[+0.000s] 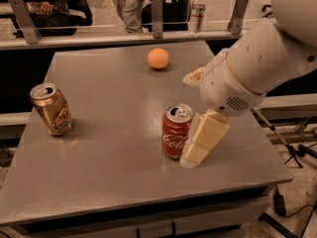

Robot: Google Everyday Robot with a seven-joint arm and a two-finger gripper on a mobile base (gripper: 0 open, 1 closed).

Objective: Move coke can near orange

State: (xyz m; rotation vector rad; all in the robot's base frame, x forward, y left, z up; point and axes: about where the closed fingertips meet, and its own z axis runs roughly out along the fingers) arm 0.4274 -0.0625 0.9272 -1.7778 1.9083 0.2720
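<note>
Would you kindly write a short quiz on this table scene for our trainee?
1. True or false: the hand is beside the coke can, on its right in the picture.
2. Which lies farthest back on the table? A) orange B) gold-brown can C) coke can
3. Fill in: the coke can stands ____.
Key: 1 true; 2 A; 3 upright.

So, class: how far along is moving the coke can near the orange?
Done: nothing yet; the coke can stands at the table's front, apart from the orange near the back edge. In hand: the gripper sits low, close beside the can. Left: grasping, carrying and placing it beside the orange.
</note>
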